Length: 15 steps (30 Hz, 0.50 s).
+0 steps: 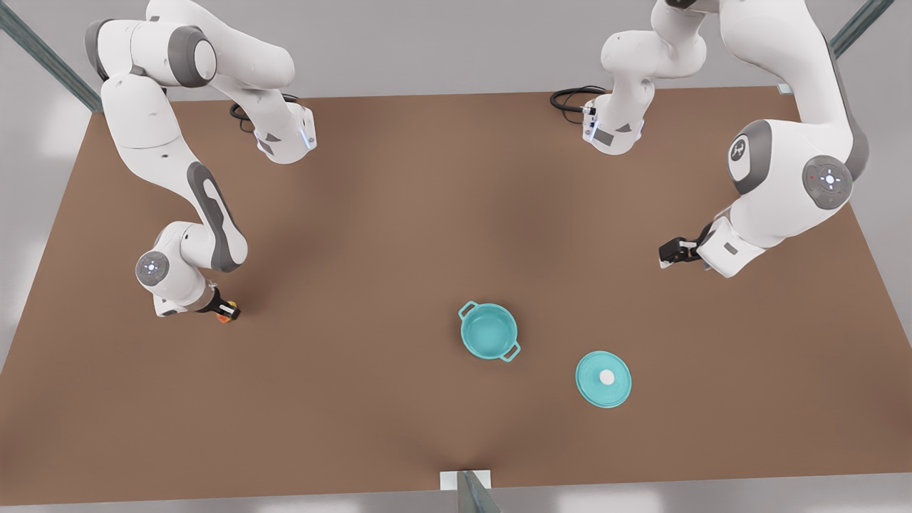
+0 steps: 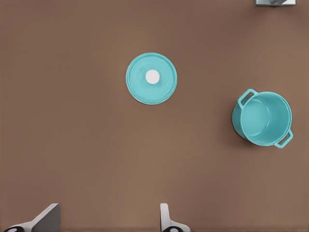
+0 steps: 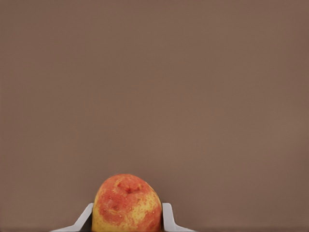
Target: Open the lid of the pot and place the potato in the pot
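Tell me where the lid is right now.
The lid lies flat on the table, knob up, off the pot and just to its right and nearer the camera in the front view.

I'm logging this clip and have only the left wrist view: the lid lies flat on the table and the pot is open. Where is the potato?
Observer: The potato is gripped between the fingers of the right hand, low over the table at the front view's left.
Reviewer: Is it close to the pot?
Observer: No. The pot stands mid-table in the front view, well to the right of that hand, with bare table between them.
Reviewer: And the hand my camera rides on?
Observer: The left hand hangs at the front view's right, apart from the pot lid and touching nothing.
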Tool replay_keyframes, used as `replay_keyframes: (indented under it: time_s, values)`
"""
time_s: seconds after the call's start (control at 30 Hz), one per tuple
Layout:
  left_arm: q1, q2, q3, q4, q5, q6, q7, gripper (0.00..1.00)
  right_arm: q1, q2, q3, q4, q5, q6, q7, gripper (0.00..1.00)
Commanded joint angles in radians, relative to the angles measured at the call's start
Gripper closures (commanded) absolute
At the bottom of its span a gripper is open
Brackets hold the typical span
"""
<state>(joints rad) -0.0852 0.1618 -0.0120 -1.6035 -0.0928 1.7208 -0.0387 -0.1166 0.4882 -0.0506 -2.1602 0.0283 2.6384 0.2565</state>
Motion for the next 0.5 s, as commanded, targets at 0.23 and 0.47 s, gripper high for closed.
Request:
replay_keyframes:
  time_s: [0.23,0.47]
  values:
    - [0.001,-0.001,0.0,-0.001,0.001,-0.001,0.019,0.0,0.0,-0.019,0.002,0.0,0.001,-0.012,0.004,0.44]
    - [0.001,-0.001,0.001,-0.001,0.001,-0.001,0.019,0.0,0.026,-0.085,0.014,0.003,0.013,-0.109,0.032,0.45]
